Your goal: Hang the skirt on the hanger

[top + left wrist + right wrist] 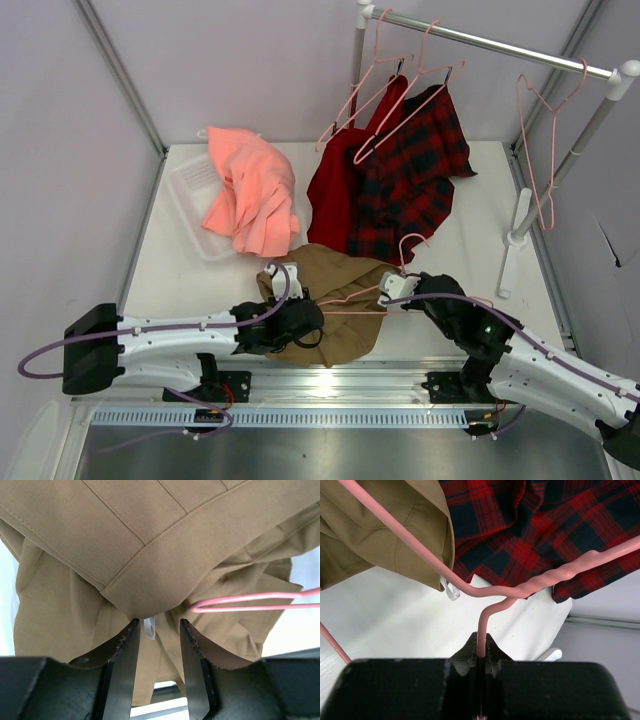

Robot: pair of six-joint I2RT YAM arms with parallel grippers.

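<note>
The khaki skirt (340, 322) lies bunched at the table's near middle. It fills the left wrist view (150, 540) and shows at top left in the right wrist view (370, 525). My left gripper (312, 312) (158, 625) is open. Its fingertips (131, 630) are at the edge of a fold of the skirt, with both uncovered and a white loop (149, 629) between them. My right gripper (398, 282) (481, 647) is shut on the neck of the pink hanger (355, 296) (485, 592). One hanger arm reaches into the skirt (250, 598).
A salmon garment (250, 190) lies on a clear tray (190, 185) at the back left. A red garment (335, 180) and a plaid one (410, 170) (535, 530) hang from the rack (490, 44). An empty pink hanger (545, 130) hangs at right, above the rack's white foot (520, 225).
</note>
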